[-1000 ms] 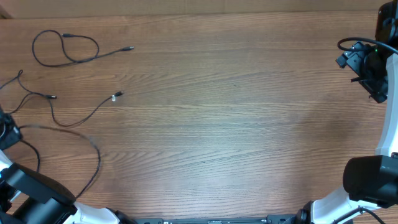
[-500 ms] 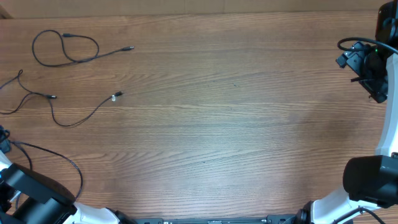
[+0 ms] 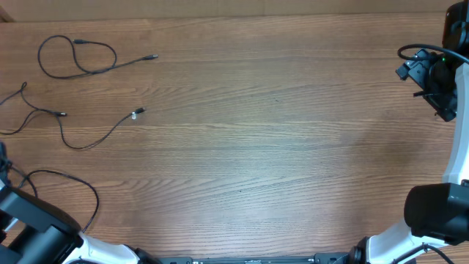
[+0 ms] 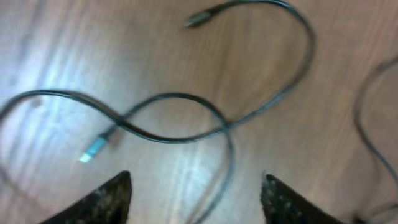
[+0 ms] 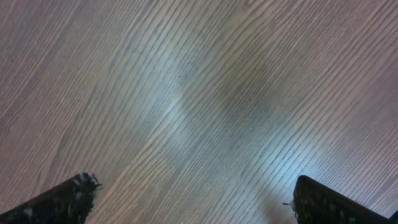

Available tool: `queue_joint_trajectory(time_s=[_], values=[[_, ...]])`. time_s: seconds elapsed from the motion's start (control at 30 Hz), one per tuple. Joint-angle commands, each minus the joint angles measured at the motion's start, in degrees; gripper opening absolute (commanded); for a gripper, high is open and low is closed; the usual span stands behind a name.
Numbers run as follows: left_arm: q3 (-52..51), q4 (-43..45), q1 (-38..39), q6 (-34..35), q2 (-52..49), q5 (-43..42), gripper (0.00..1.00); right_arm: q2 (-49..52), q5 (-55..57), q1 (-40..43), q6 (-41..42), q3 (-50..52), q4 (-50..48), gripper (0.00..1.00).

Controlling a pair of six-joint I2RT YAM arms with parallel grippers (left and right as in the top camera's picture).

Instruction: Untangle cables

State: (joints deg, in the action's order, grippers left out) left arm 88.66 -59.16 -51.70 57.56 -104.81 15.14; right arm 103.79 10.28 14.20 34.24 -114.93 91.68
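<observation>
Three thin black cables lie apart on the left of the wooden table: a looped one [image 3: 77, 60] at the back, a wavy one [image 3: 80, 136] in the middle, and a third [image 3: 69, 180] curving by the front left corner. The left wrist view shows that third cable [image 4: 186, 134] flat on the wood, crossing itself, with a pale plug [image 4: 93, 149] and a dark plug [image 4: 199, 18]. My left gripper [image 4: 196, 190] hovers open above it; a strand runs between the fingertips, untouched. My right gripper [image 5: 193, 193] is wide open over bare wood at the far right.
The left arm's base [image 3: 37, 235] fills the front left corner, right beside the near cable's loop. The right arm [image 3: 436, 73] and its thick black lead stand at the right edge. Another strand [image 4: 367, 118] curves along the right side of the left wrist view.
The left gripper went from shut to open and let go of the near cable, which dropped and pulled into a tighter loop by the front left corner. The right arm has not moved.
</observation>
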Motion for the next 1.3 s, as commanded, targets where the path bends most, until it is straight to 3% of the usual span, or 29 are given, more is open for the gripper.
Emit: queue_joint_trajectory(time_s=[0.0,0.17,0.27,0.3,0.33,0.43,0.5,0.7,1.03,1.17,1.27], values=[[1.2,-3.1,-2.6,-2.3,-0.2,6.9,0.73,-0.1,0.0,0.1,-0.2,0.2,-0.1,1.0],[-0.9,-6.7,-6.5,-2.3,-0.4,13.9,0.75,-0.1,0.0,0.1,-0.2,0.2,-0.1,1.0],[-3.0,-6.6,-9.5,-2.9,-0.7,13.7,0.89,-0.1,0.0,0.1,-0.2,0.2,-0.1,1.0],[-3.7,-5.9,-10.3,-4.9,-0.8,13.5,0.96,-0.1,0.0,0.1,-0.2,0.2,-0.1,1.0],[-5.5,-2.7,-11.9,-11.7,-0.8,11.7,1.0,-0.1,0.0,0.1,-0.2,0.2,-0.1,1.0],[-9.2,3.2,-14.0,-26.6,-0.8,5.0,1.0,-0.1,0.0,0.1,-0.2,0.2,-0.1,1.0],[-11.5,5.3,-15.2,-30.7,-0.8,2.2,0.98,-0.1,0.0,0.1,-0.2,0.2,-0.1,1.0],[-18.5,11.8,-16.6,-31.9,-0.8,0.2,0.99,-0.1,0.0,0.1,-0.2,0.2,-0.1,1.0],[-27.1,22.6,-16.6,-31.6,-0.8,-1.6,0.88,-0.1,0.0,0.1,-0.2,0.2,-0.1,1.0],[-27.5,23.7,-16.6,-31.9,-0.8,-1.6,0.84,-0.1,0.0,0.1,-0.2,0.2,-0.1,1.0],[-27.6,23.7,-16.6,-31.9,-0.9,-1.6,0.87,-0.1,0.0,0.1,-0.2,0.2,-0.1,1.0]])
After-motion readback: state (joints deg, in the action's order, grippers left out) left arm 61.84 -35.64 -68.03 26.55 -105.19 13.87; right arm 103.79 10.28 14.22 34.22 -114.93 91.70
